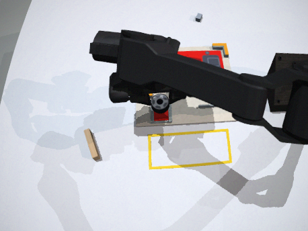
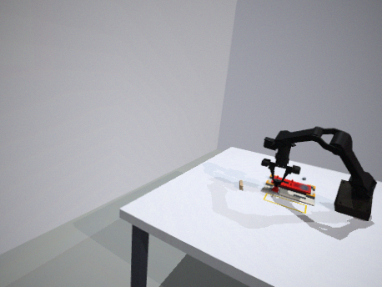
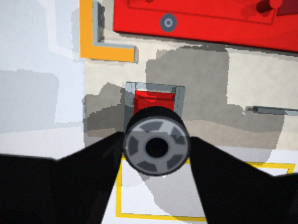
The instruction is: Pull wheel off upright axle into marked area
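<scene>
The wheel (image 1: 159, 99) (image 3: 156, 146), black with a grey spoked face and a dark round centre, faces up over the red block (image 1: 161, 116) (image 3: 155, 97) in its grey frame at the board's near left corner. My gripper (image 2: 276, 183) is shut on the wheel, with one finger touching each side of it. The upright axle is hidden by the wheel, and I cannot tell whether the wheel still sits on it. The marked area, a yellow outline (image 1: 150, 151) (image 2: 284, 206) (image 3: 119, 195), lies on the table in front of the board.
The pale board (image 1: 142, 119) carries a red panel (image 1: 198, 55) (image 3: 215, 25), orange corner brackets (image 1: 220, 45) (image 3: 87, 30) and a thin grey bar (image 1: 205, 106) (image 3: 275, 110). A wooden block (image 1: 91, 145) (image 2: 241, 185) lies to the left. A small grey block (image 1: 198, 17) lies behind the board.
</scene>
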